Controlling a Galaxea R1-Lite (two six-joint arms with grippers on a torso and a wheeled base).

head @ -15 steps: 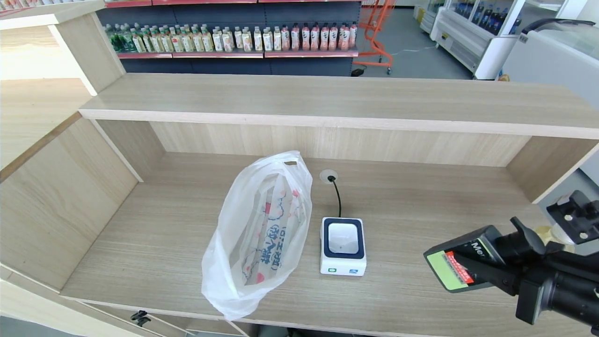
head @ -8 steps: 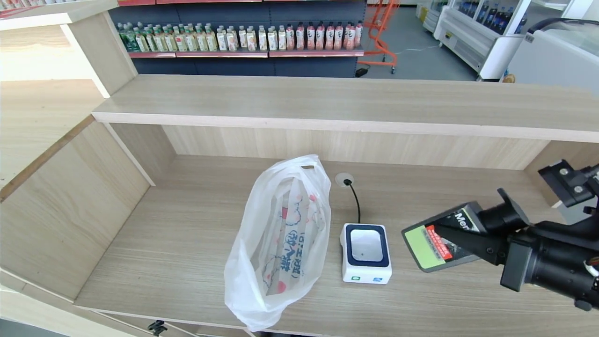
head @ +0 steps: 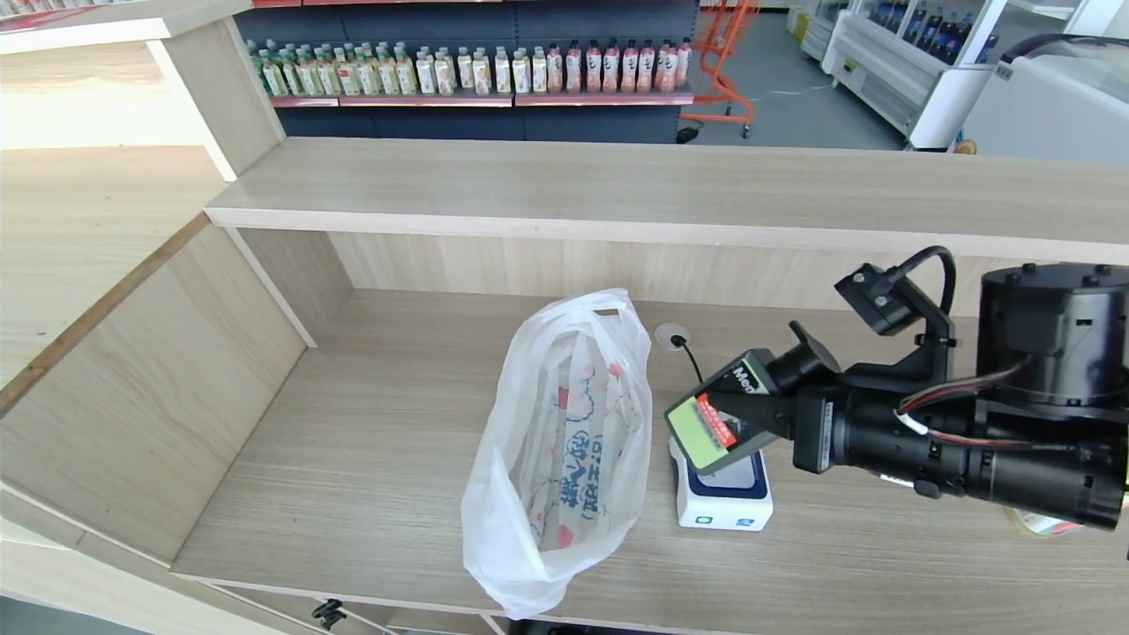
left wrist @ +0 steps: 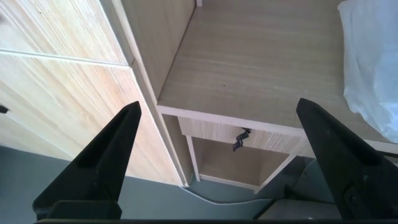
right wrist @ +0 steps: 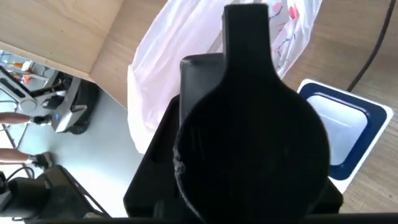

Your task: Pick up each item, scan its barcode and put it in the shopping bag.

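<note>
Right end effector (head: 760, 407), clamped on a box (head: 706, 429), holds it over the scanner (head: 725, 504). The bag (head: 496, 494) beside the scanner is still empty. Bagging the box remains.

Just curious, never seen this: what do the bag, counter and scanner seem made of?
Bag: thin translucent plastic film, crinkled, its print showing through. Counter: matte light wood grain, perhaps laminate. Scanner: smooth white hard plastic, seemingly.
</note>
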